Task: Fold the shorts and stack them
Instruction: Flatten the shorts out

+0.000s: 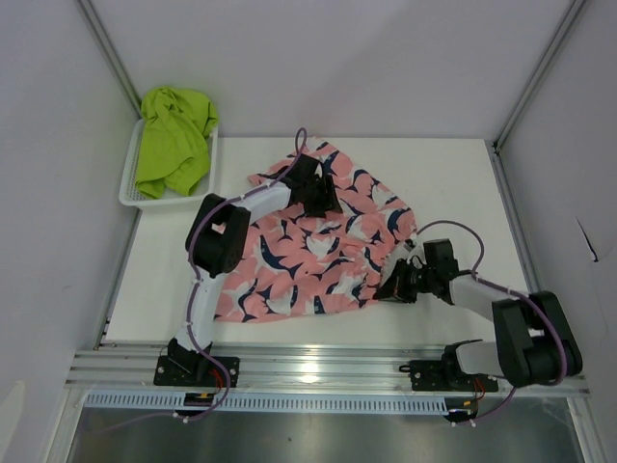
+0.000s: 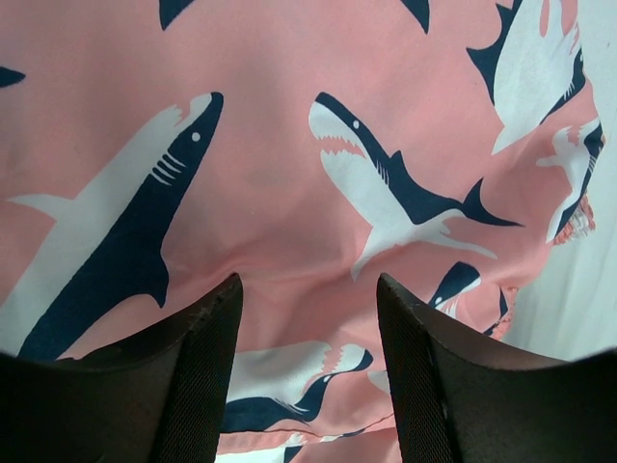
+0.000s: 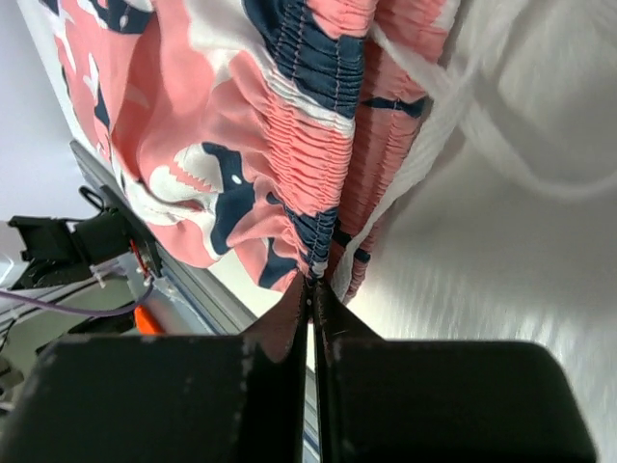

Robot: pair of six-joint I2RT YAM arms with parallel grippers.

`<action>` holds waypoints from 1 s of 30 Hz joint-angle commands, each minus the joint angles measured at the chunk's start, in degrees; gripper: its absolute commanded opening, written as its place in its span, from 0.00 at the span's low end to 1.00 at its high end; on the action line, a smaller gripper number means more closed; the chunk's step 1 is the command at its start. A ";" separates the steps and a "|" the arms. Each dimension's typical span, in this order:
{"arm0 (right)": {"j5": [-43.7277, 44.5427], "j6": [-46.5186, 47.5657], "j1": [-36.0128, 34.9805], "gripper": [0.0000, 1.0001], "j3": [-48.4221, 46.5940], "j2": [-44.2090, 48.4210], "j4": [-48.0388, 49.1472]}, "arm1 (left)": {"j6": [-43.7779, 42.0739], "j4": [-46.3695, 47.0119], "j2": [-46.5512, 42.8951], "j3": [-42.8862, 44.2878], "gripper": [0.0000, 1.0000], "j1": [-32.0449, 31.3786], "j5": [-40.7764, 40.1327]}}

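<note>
- Now the pink shorts (image 1: 318,246) are lying spread in the middle of the table (image 1: 453,193), ready for folding.
- The right fingers (image 3: 284,333) are clenching the gathered waistband edge, probably to lift that side over.
- The left fingers (image 2: 207,328) are hanging released just above the cloth, perhaps to hold it down.
- The green shorts (image 1: 174,140) are waiting crumpled in the basket (image 1: 130,198).

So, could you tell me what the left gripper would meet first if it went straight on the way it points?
The pink fabric shorts with navy-and-white shark print: the left gripper, jaws open, points straight at that cloth, with nothing between. How near it is I cannot tell.
</note>
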State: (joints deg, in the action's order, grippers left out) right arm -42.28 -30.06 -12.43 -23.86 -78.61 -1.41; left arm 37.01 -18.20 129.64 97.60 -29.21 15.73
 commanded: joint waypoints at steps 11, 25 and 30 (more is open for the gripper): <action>24.96 -7.02 -2.86 0.00 0.83 18.23 -24.16 | -1.50 -3.16 2.01 3.91 0.61 0.12 0.27; 31.04 -7.29 0.29 0.00 -4.17 8.05 -19.78 | -1.07 -8.34 4.65 10.58 0.64 0.29 -0.87; 28.93 -5.09 2.05 0.00 -12.61 -5.04 -15.38 | -1.33 -14.58 9.22 22.16 0.69 1.35 -0.96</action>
State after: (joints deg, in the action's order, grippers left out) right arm -16.38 -37.47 -11.35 -32.99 -77.41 -20.97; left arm 36.86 -28.36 137.14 113.23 -28.93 15.22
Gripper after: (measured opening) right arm 0.009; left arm 0.683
